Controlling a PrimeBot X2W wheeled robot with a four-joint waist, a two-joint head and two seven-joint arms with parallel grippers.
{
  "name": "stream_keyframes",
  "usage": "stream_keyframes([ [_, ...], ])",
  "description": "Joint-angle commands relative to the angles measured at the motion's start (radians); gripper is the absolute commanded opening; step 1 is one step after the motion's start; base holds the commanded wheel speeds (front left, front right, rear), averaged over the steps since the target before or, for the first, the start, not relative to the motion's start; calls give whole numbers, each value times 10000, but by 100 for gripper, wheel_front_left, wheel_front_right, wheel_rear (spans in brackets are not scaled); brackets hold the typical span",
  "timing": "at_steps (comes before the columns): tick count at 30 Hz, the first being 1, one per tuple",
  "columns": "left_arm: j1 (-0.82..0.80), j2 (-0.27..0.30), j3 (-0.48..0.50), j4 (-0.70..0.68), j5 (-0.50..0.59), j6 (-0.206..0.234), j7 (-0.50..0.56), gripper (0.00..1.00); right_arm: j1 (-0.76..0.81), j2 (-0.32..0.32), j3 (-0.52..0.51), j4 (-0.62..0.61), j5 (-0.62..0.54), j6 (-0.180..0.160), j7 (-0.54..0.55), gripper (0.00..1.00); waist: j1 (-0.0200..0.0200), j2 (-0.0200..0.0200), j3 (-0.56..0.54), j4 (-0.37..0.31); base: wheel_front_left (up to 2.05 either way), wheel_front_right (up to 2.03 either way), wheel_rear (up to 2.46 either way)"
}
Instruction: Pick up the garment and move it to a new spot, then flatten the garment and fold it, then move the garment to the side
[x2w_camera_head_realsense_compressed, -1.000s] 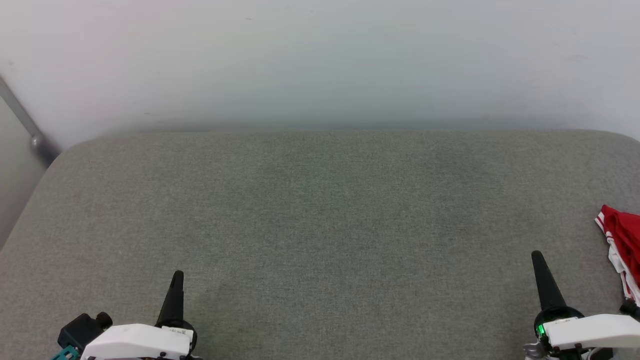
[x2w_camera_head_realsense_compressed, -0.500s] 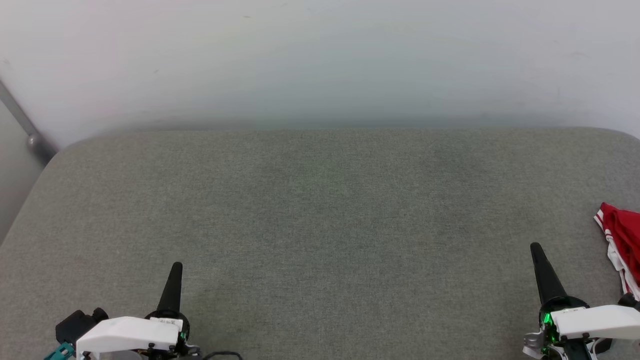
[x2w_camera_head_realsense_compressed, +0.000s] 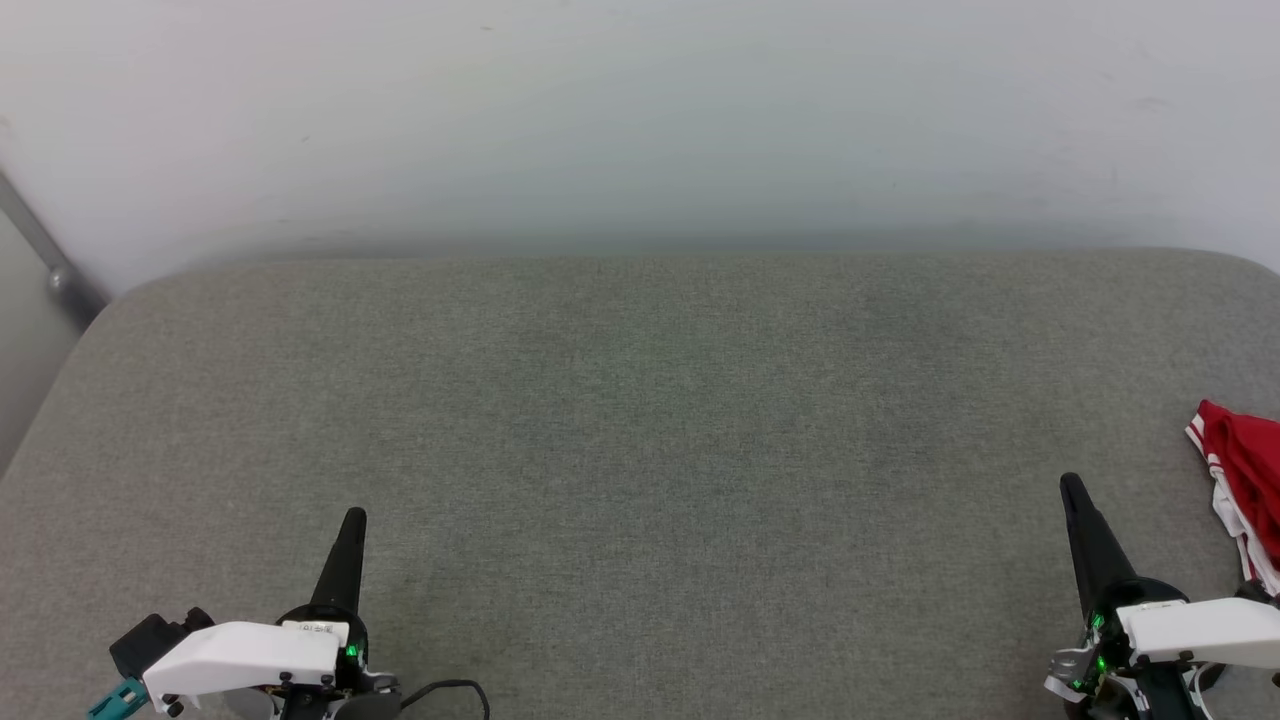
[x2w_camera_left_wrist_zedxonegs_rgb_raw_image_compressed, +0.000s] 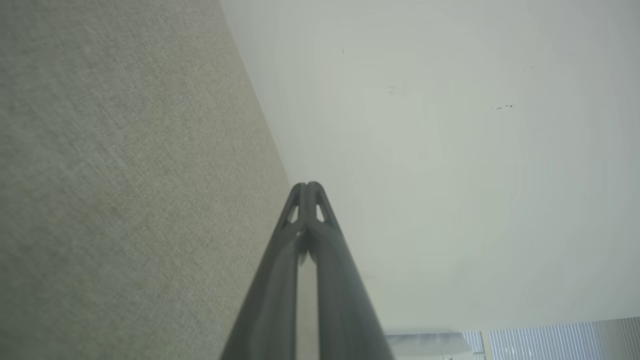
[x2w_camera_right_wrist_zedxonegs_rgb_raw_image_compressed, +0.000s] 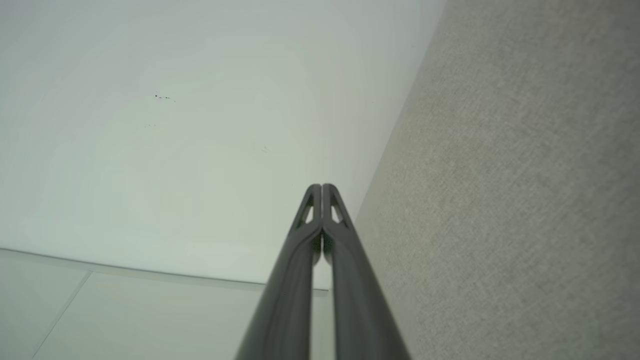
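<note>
One broad grey fabric pad (x2w_camera_head_realsense_compressed: 640, 420) spreads before you, a white wall (x2w_camera_head_realsense_compressed: 640, 120) behind it at 12 o'clock. Your red shirt (x2w_camera_head_realsense_compressed: 1248, 468) with white striped trim lies bunched at 3 o'clock, cut by the head view's edge, near your right gripper (x2w_camera_head_realsense_compressed: 1072, 486) but apart from it. That gripper sits at 4 o'clock, your left gripper (x2w_camera_head_realsense_compressed: 353, 518) at 8; both have fingers pressed together, empty.
</note>
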Motion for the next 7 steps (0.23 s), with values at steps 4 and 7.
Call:
stream_keyframes([
  [4, -286, 40, 81, 23, -431, -93, 111, 0, -268, -33, -55, 46, 409, -2, 133, 0, 0, 0, 17, -13, 0, 0, 0],
  [7, -314, 38, 109, 50, -672, -129, 176, 0, -325, -26, -69, 85, 635, -2, 195, 0, 0, 0, 29, -24, 0, 0, 0],
])
